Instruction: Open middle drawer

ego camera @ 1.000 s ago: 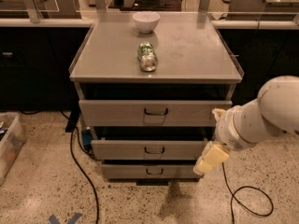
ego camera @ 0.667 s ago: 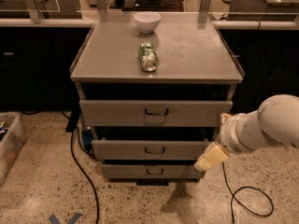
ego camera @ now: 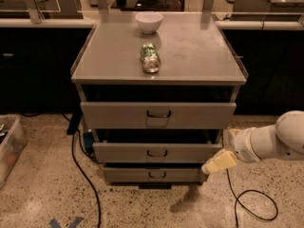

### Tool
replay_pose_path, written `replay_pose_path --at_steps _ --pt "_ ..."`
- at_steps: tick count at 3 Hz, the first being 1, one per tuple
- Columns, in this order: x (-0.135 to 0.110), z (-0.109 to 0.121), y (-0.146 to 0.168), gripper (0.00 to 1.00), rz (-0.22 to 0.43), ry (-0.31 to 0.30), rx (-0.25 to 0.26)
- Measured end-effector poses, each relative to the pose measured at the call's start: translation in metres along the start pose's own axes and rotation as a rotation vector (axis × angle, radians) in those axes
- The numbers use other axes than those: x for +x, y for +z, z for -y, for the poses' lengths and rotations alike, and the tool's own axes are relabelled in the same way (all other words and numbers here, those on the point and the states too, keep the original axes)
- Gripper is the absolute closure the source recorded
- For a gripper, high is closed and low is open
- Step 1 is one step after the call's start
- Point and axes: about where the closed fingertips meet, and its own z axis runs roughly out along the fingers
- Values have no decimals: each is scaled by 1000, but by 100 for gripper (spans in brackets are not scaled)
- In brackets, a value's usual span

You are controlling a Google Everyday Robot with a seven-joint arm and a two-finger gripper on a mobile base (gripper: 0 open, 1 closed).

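Note:
The middle drawer (ego camera: 190, 152) is the grey front of medium height in the cabinet, with a small dark wire handle (ego camera: 156, 153) at its centre. A dark gap shows above its front, and no tray interior is visible. The taller top drawer (ego camera: 118, 115) is above it and the thin bottom drawer (ego camera: 123, 175) is below. My gripper (ego camera: 219, 161), cream-coloured on a white arm (ego camera: 275, 141), is at the right end of the middle drawer's front, far right of the handle and level with the drawer's lower edge.
A white bowl (ego camera: 148, 22) and a green can (ego camera: 150, 58) lying on its side sit on the cabinet top (ego camera: 199, 56). Black cables (ego camera: 83, 175) run on the floor to the left and right. A clear bin (ego camera: 9, 146) stands at the left edge. Dark counters stand behind.
My arm has drawn back to the right and lower. The gripper has stayed near the right end of the middle drawer. The drawers have not moved.

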Motion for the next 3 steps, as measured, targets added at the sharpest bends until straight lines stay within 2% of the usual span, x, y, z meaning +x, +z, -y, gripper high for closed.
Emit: replay_pose_path --at_steps 1,2,3 --pt "-15 1 36 0 113 -51 -209" --pt "-9 8 44 0 141 -107 -266" --pt "-9 8 44 0 141 -108 -266"
